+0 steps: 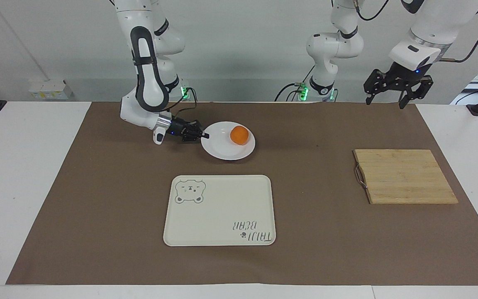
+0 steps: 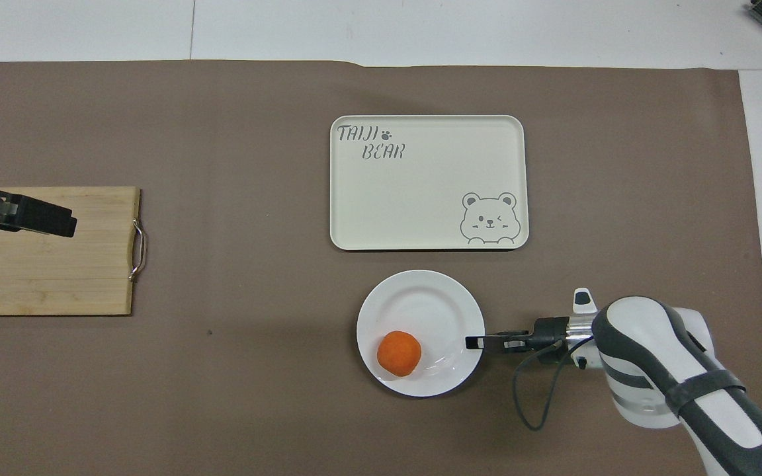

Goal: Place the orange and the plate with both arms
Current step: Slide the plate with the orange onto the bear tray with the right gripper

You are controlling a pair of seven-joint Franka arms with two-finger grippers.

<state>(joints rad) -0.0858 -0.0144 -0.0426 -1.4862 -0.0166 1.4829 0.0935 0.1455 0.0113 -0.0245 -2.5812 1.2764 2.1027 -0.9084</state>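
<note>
We pinch the plate [image 1: 228, 146] rim, right gripper [image 1: 204, 135] clamped, so orange [image 1: 239, 135] rides along; left gripper [image 1: 389, 100] waits above the cutting board, fingers apart.

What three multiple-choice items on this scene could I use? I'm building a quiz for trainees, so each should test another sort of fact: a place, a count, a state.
1. Where is the orange?
A. on the plate
B. on the tray
C. on the cutting board

2. How many things lie on the tray?
A. two
B. one
C. none

3. How is the right gripper?
A. open above the tray
B. shut on the plate's rim
C. shut on the orange

Answers:
1. A, the fruit sits in the plate, toward its edge nearer the robots.
2. C, only the printed bear and lettering show on it.
3. B, its fingertips meet at the plate's rim.
</note>
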